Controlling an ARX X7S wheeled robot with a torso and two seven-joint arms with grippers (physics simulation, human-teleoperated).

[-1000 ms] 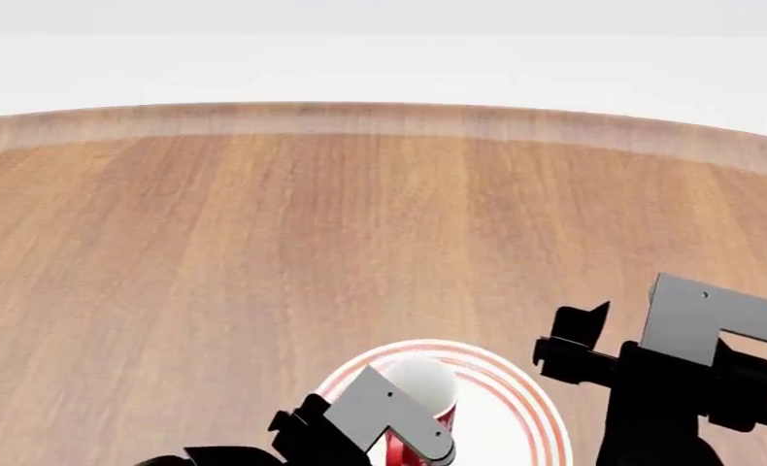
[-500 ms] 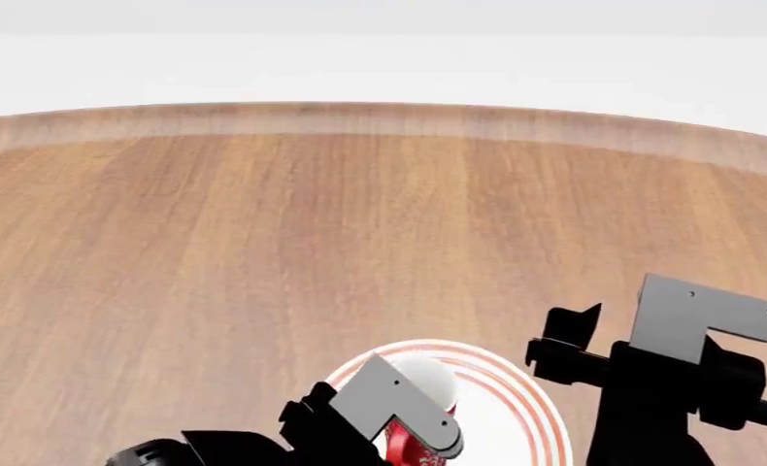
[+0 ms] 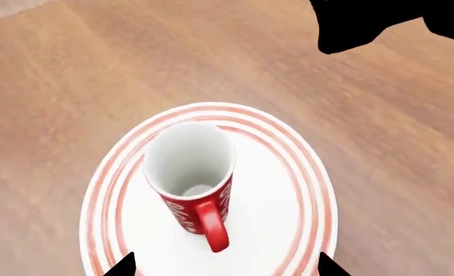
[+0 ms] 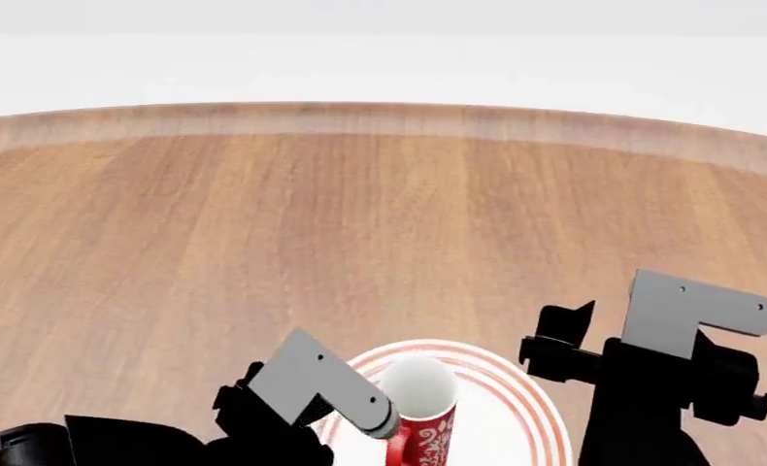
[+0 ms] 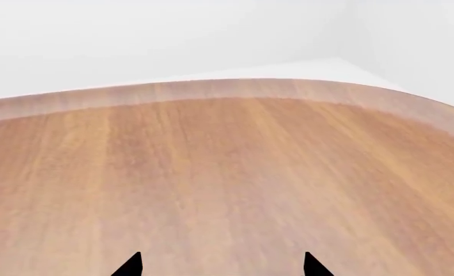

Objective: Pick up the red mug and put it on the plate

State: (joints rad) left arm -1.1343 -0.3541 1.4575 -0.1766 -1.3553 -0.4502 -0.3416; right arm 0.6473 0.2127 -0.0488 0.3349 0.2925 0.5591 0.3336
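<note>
Left claw (image 3: 223,265) apart; wrist view shows red mug (image 3: 190,175) handle, seemingly unheld.

Both arms are showing matte black, blocky housings, each carrying a flat grey angled bracket (image 4: 318,383) dotted with small screws.

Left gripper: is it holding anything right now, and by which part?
Nothing. The mug stands free on the plate; the left gripper is open, its fingertips clear of it. The right gripper is empty too.
</note>
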